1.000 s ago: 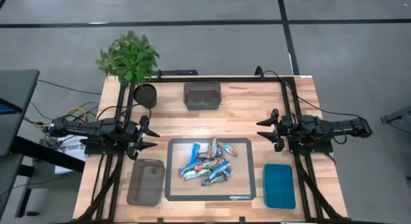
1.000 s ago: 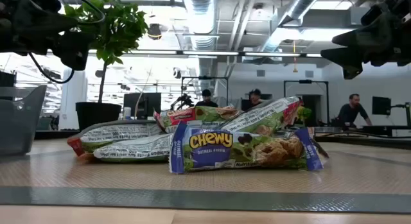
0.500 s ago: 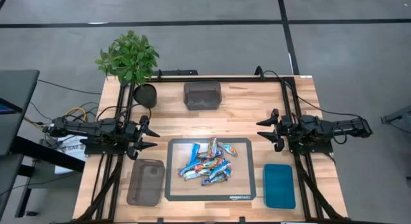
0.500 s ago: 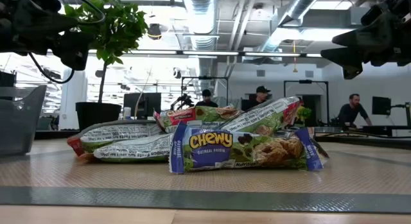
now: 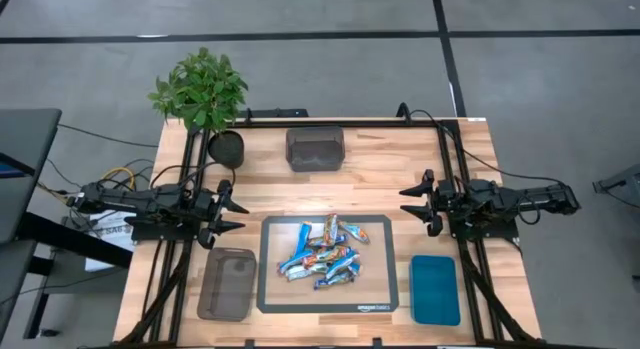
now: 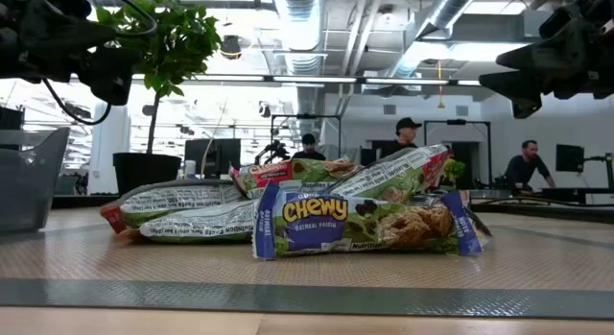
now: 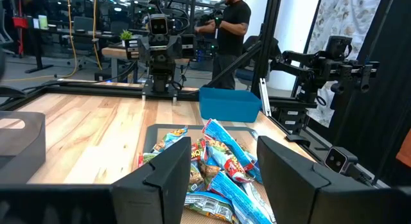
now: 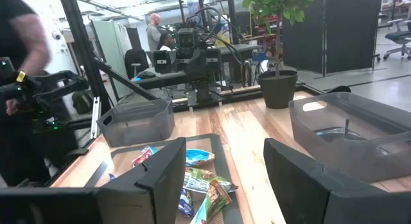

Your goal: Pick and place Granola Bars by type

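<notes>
bars (image 5: pixel 325 252): heaped unsorted on the mat (image 5: pixel 272 299), between both arms
left gripper (image 5: pixel 232 216): jaws part open, parked off-mat
right gripper (image 5: pixel 408 204): jaws part open, parked
bins (image 5: pixel 226 283): ring the mat, ready per type

About a dozen Granola Bars (image 5: pixel 325 253) (piled, overlapping), two grey bins (image 5: pixel 226 284), one teal tray (image 5: pixel 435 289), one plant (image 5: pixel 201 87).

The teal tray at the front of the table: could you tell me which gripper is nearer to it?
Right. The right gripper hovers just behind the teal tray, on the same side of the table; the left gripper is across the mat, beyond the granola bars.
</notes>
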### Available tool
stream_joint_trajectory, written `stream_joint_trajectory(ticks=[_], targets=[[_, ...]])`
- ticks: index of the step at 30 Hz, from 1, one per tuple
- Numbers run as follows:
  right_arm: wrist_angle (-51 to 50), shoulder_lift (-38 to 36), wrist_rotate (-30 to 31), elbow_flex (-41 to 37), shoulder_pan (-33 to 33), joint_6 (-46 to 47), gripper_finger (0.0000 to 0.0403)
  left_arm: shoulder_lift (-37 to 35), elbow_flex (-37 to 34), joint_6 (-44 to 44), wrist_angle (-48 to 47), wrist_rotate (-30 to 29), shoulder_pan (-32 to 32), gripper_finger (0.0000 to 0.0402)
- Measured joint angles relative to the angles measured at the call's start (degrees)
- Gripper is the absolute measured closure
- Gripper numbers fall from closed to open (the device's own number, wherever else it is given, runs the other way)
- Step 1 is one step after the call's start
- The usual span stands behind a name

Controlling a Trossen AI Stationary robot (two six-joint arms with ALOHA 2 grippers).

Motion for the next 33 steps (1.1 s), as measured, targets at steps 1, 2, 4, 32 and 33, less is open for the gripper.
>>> stream_joint_trajectory(ticks=[1, 2, 4, 32, 33], targets=[[0.0, 0.0, 0.0, 0.0, 0.0, 0.0, 0.0201, 0.0, 0.0, 0.0, 0.0, 0.0, 0.0, 0.0231], [0.0, 0.0, 0.0, 0.0, 0.0, 0.0, 0.0201, 0.0, 0.0, 0.0, 0.0, 0.0, 0.0, 0.0231], [0.0, 0.0, 0.0, 0.0, 0.0, 0.0, 0.0201, 0.0, 0.0, 0.0, 0.0, 0.0, 0.0, 0.0231], [0.0, 0.0, 0.0, 0.0, 0.0, 0.0, 0.0201, 0.0, 0.0, -63.0, 0.4, -7.8, 0.0, 0.0231], [0.0, 0.0, 0.0, 0.0, 0.0, 0.0, 0.0201, 0.0, 0.0, -64.2, 0.8, -9.9, 0.0, 0.0231]])
